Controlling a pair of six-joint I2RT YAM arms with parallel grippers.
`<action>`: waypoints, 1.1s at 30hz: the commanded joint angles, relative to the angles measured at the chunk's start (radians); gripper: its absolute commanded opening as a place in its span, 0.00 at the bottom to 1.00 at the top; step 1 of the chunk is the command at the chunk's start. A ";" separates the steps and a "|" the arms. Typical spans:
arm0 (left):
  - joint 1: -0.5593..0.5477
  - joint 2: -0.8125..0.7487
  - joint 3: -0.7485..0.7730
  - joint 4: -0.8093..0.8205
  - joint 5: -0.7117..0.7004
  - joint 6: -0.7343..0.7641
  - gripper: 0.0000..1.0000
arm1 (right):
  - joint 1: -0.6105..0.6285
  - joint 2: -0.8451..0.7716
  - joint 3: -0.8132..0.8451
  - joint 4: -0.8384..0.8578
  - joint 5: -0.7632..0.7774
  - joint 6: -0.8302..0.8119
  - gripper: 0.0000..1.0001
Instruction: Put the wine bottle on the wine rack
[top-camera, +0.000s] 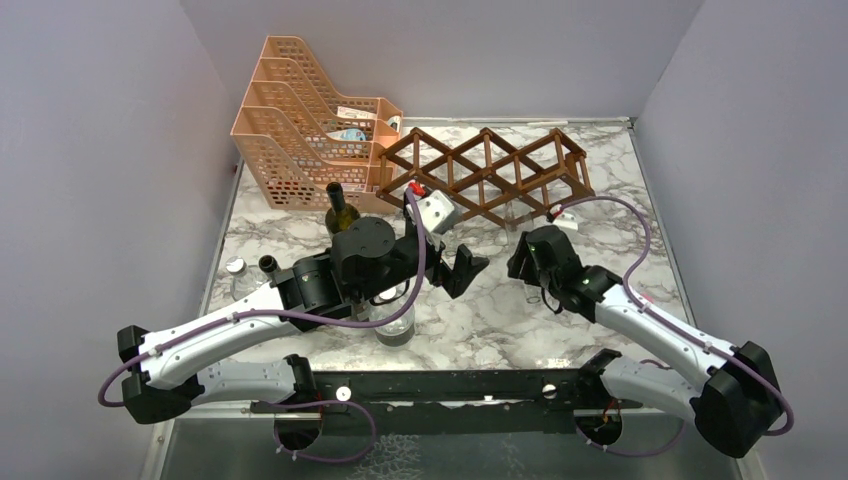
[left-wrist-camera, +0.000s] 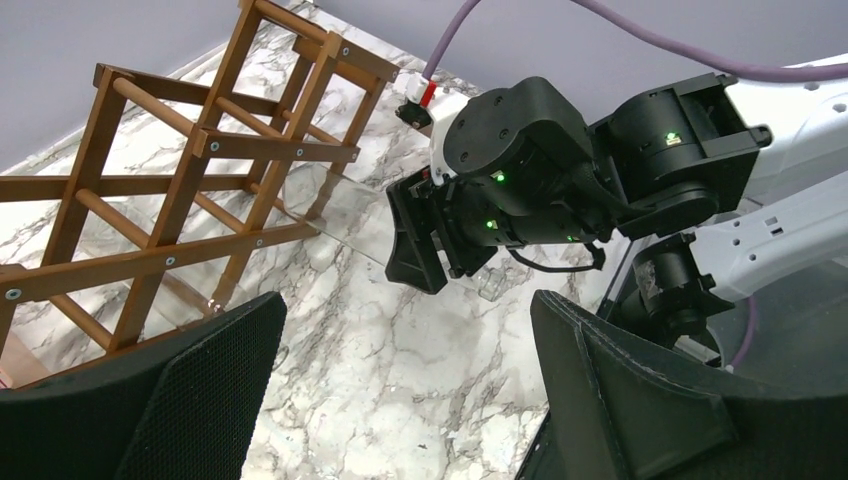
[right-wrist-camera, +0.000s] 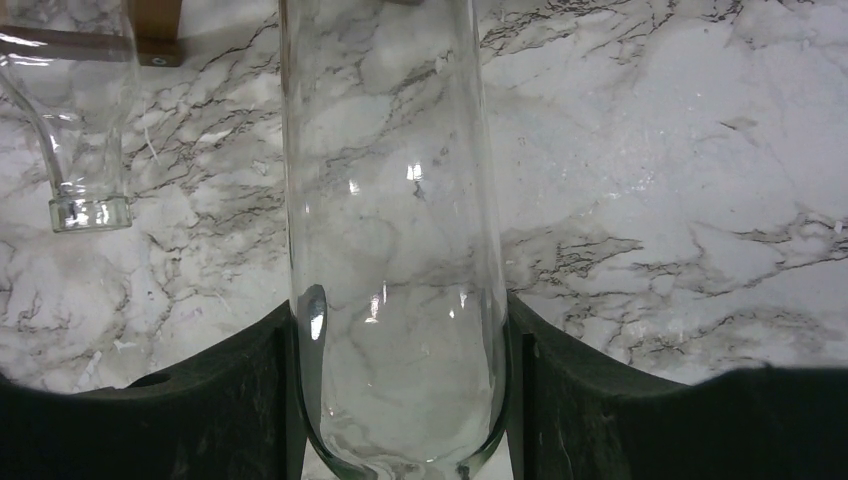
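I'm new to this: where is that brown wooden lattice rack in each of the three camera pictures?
Top external: wine rack, back centre.
Left wrist: upper left, large.
Right wrist: a sliver at the top-left edge.
Shared landmark: the marble tabletop.

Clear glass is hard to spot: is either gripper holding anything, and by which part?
The right gripper holds the clear wine bottle by its lower body, near the base. The left gripper is open and empty.
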 joint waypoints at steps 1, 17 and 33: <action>0.002 -0.009 0.039 -0.007 0.031 -0.019 0.99 | -0.033 -0.005 -0.032 0.216 -0.026 -0.026 0.01; 0.001 0.008 0.052 -0.011 0.029 -0.029 0.99 | -0.140 0.167 -0.087 0.621 -0.109 -0.127 0.01; 0.000 0.039 0.091 -0.032 0.033 -0.047 0.99 | -0.291 0.420 0.006 0.844 -0.392 -0.152 0.01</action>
